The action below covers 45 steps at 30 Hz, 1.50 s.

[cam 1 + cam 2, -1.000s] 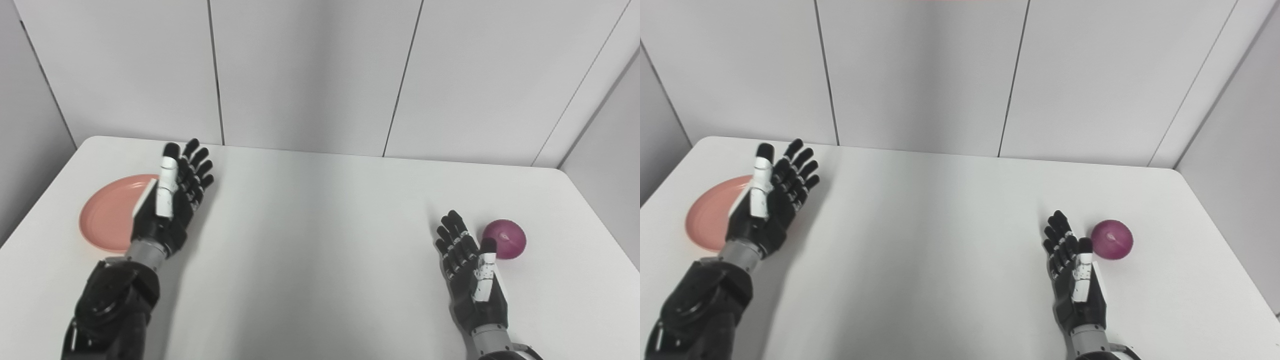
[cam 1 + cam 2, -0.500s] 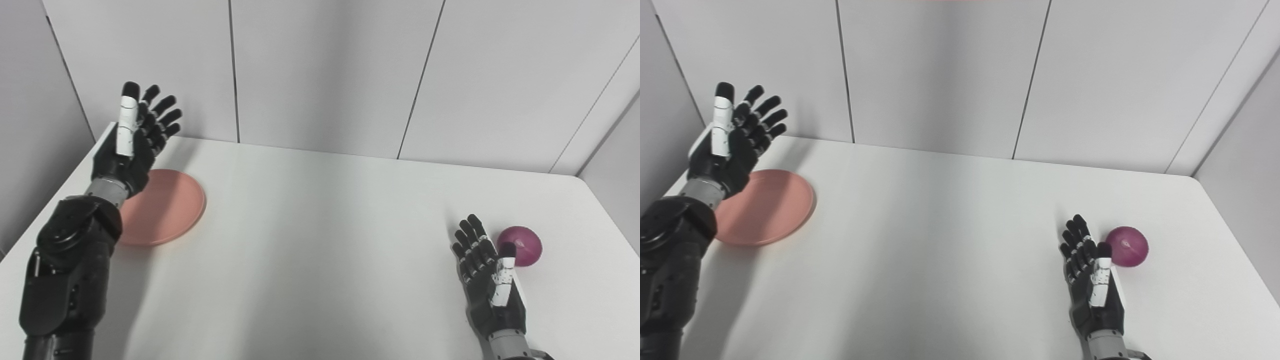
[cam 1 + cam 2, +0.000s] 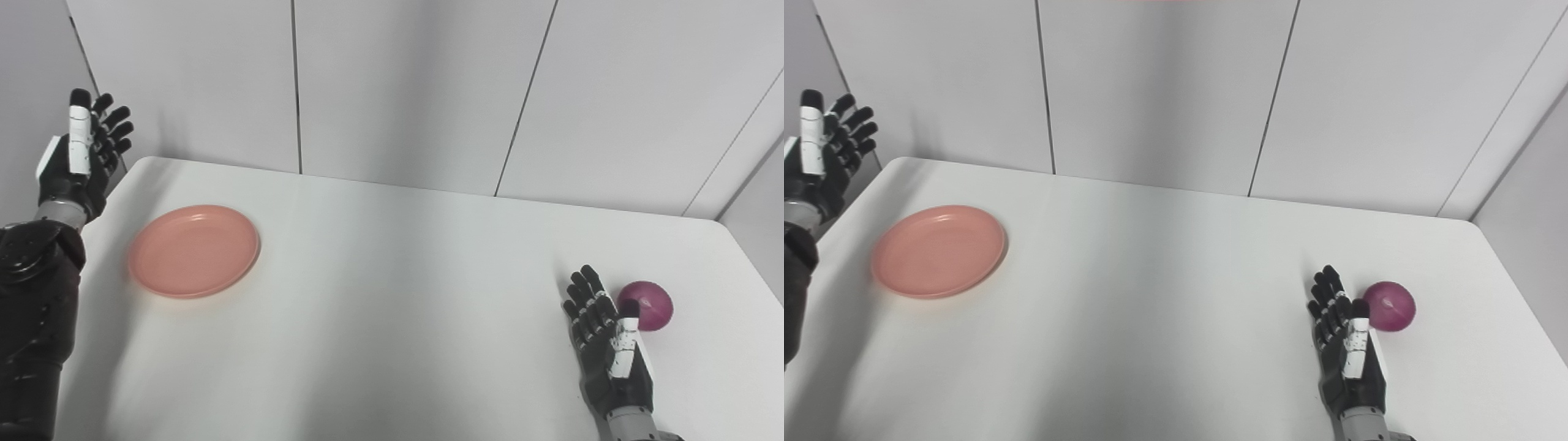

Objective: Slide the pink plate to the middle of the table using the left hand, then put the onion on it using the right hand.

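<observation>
Fingers [image 3: 107, 125] of the black left hand [image 3: 76, 159] are spread and grasping nothing in the left eye view, raised off the far-left corner of the white tabletop [image 3: 392, 275], out past its edge. From there the round, shallow pink plastic plate [image 3: 195, 250] lies toward the robot and inward, well apart from the hand, flat on the left part of the tabletop and clearly short of the middle. The black right hand [image 3: 609, 343] sits near the right front with its fingers released and fanned, and the round purple onion [image 3: 646, 305] rests just beside them on their outer side; touching cannot be told. In the right eye view the left hand [image 3: 817, 159] shows at the picture's left border, open and empty, with the plate [image 3: 938, 250] lying below and to its inner side, a bare strip of tabletop between them. The right hand [image 3: 1347, 352] is open as well, and the onion [image 3: 1389, 305] is just off its fingertips to the right. Being round, the plate offers no long axis to line up with. The coming push probably depends on the left hand dropping behind the plate's outer-left rim, so that it can drive the plate rightward toward the centre.
</observation>
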### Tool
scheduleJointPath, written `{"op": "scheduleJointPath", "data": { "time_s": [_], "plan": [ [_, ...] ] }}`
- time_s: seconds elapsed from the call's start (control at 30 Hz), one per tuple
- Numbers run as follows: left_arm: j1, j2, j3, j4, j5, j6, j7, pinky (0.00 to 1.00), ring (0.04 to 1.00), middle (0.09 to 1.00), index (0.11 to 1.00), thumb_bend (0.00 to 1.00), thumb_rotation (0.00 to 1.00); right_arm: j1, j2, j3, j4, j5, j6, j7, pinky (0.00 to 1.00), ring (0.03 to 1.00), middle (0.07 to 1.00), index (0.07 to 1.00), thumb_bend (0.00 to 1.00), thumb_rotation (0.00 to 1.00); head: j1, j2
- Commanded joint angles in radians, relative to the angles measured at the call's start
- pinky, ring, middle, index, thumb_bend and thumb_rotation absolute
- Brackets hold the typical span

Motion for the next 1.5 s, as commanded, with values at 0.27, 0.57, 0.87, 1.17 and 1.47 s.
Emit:
{"op": "scheduleJointPath", "data": {
  "time_s": [0.27,0.57,0.87,1.17,1.47],
  "plan": [
    [-0.11,0.085,0.002,0.289,0.034,-0.201,-0.027,0.95,0.898,0.896,0.897,1.0,0.97,0.074,0.014,-0.005,0.072,0.002,-0.027,0.012,1.0,0.991,0.963,0.973,0.91,1.0,-0.002,0.003],
    [-0.156,0.089,0.01,0.555,0.019,-0.349,-0.078,0.77,0.78,0.812,0.865,1.0,0.92,0.078,0.015,-0.004,0.063,-0.003,-0.028,0.011,1.0,0.99,0.959,0.97,0.91,1.0,-0.006,0.01],
    [-0.183,0.093,0.002,0.733,0.022,-0.471,-0.09,0.7,0.736,0.787,0.842,1.0,0.89,0.079,0.017,-0.005,0.059,0.003,-0.024,0.012,1.0,0.992,0.957,0.966,0.91,1.0,-0.007,0.012],
    [-0.155,0.069,0.012,0.77,-0.012,-0.492,-0.121,0.63,0.686,0.772,0.844,1.0,0.87,0.08,0.019,-0.005,0.048,0.003,-0.019,0.007,1.0,0.984,0.949,0.962,0.9,1.0,-0.013,0.022],
    [-0.127,0.05,0.008,0.768,-0.019,-0.522,-0.149,0.62,0.693,0.773,0.864,0.98,0.87,0.082,0.024,-0.004,0.039,0.003,-0.01,0.002,1.0,0.986,0.947,0.963,0.91,1.0,-0.02,0.027]
  ]
}}
